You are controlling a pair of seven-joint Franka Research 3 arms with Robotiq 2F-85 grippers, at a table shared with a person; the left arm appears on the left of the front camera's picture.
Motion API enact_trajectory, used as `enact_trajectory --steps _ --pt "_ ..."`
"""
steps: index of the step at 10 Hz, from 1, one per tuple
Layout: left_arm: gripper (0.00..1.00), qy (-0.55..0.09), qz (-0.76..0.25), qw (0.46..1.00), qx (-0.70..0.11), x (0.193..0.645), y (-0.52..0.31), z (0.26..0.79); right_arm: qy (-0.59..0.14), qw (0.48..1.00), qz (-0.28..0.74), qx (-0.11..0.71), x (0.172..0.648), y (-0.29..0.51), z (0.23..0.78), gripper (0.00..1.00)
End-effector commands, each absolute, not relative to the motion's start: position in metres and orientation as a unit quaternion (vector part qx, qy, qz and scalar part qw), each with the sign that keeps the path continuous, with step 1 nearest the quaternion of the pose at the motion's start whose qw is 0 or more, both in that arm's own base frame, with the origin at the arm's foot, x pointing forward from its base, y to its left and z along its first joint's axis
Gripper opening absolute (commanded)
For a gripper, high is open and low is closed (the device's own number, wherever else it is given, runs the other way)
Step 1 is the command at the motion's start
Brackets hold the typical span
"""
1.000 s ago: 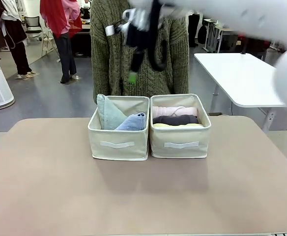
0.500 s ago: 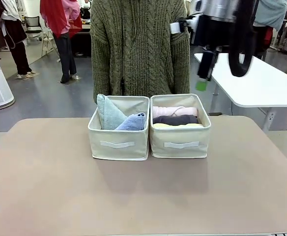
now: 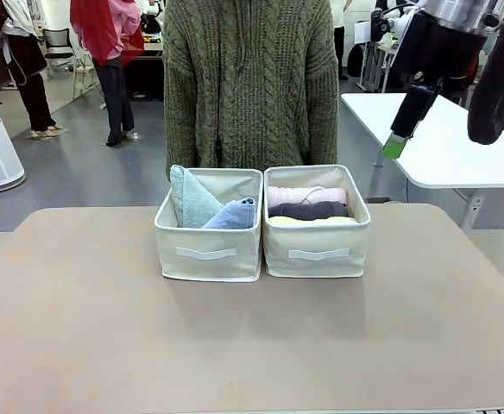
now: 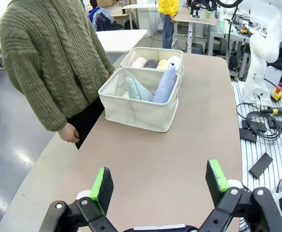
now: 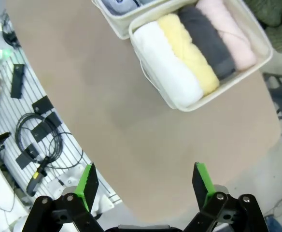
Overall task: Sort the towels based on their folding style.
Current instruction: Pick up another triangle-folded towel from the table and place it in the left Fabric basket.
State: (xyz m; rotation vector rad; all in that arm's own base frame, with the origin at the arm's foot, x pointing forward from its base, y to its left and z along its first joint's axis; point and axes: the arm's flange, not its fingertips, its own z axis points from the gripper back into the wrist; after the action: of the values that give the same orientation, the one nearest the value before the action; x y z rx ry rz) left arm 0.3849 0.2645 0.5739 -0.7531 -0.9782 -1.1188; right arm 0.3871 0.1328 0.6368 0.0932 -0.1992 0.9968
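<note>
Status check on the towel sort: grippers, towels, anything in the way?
Left gripper and right gripper open, empty. Cone towels in left bin, rolled towels in right bin. Nothing in the way.

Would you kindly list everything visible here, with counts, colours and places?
rolled towels: four; white, yellow, dark grey, pink; side by side in the right bin.
cone-folded towels: two; grey-green, pale blue; in the left bin.
fabric bins: two, cream, touching, at the table's far middle.
table: one, tan.
white table: one, behind at right.
person: one, green knit sweater, behind the bins.
left gripper: open, empty, above the table.
right gripper: open, empty, raised high.
</note>
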Motion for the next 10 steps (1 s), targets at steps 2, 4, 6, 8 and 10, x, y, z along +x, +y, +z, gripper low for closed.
enact_trajectory --steps 2,4,6,8,10 --pt "1.0 -0.433 -0.504 0.669 -0.333 0.382 0.265 0.5744 -0.095 0.871 0.48 0.044 0.3854 0.1376 0.6366 1.0" --pt "1.0 -0.433 -0.504 0.669 -0.333 0.382 0.265 0.5744 -0.095 0.871 0.48 0.044 0.3854 0.1376 0.6366 1.0" --pt "1.0 -0.433 -0.504 0.669 -0.333 0.382 0.265 0.5744 -0.095 0.871 0.48 0.044 0.3854 0.1376 0.6366 1.0" --pt "1.0 -0.433 -0.504 0.669 -0.333 0.382 0.265 0.5744 -0.095 0.871 0.48 0.044 0.3854 0.1376 0.6366 1.0" --pt "1.0 -0.433 -0.504 0.669 -0.333 0.382 0.265 0.5744 -0.095 0.871 0.48 0.044 0.3854 0.1376 0.6366 1.0"
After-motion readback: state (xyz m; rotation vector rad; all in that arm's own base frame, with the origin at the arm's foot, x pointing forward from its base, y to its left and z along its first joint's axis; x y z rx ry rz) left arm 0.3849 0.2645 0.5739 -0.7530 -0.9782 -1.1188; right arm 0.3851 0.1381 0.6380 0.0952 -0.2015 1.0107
